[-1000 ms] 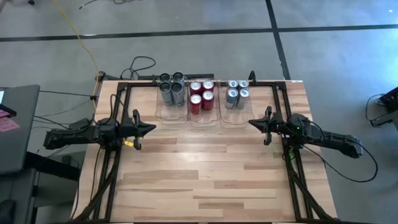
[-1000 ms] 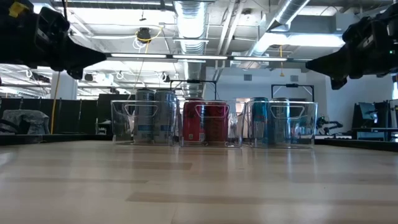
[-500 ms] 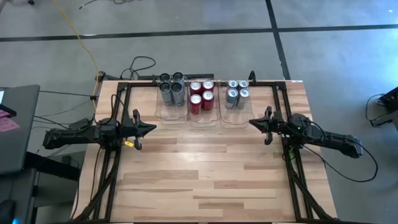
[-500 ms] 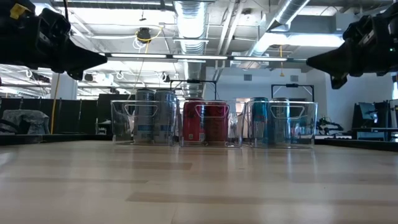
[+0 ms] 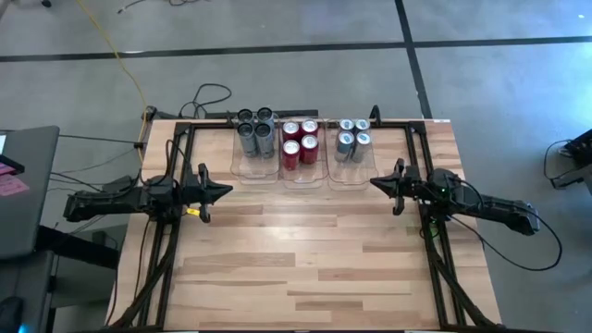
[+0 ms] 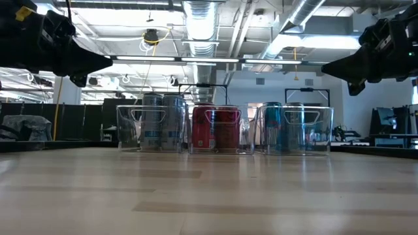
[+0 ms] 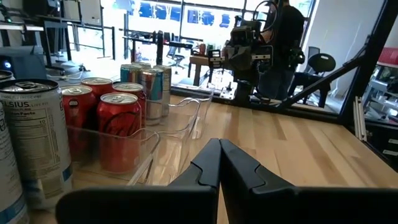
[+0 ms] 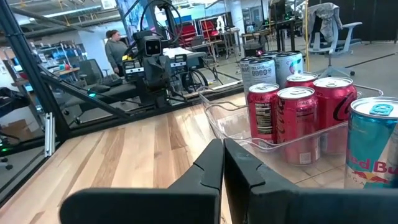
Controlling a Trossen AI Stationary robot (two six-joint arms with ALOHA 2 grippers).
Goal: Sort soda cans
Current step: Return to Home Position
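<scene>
The soda cans stand upright in three clear bins at the middle of the table's far side. The grey cans (image 5: 255, 135) fill the left bin, the red cans (image 5: 300, 141) the middle bin, and the silver-blue cans (image 5: 352, 137) the right bin. My left gripper (image 5: 227, 192) hangs shut above the table's left side, pointing level toward the right, near the grey cans' bin (image 7: 124, 163). My right gripper (image 5: 373, 182) hangs shut at the table's right side, pointing level toward the left, near the silver-blue cans' bin (image 8: 298, 140). Both grippers hold nothing.
Black frame rails (image 5: 185, 148) run along the table's left, right and far sides. Cables (image 5: 208, 95) lie beyond the far left corner. Bare wooden tabletop (image 5: 296, 250) stretches from the bins to the near edge. A person (image 8: 114, 43) stands in the room beyond the table.
</scene>
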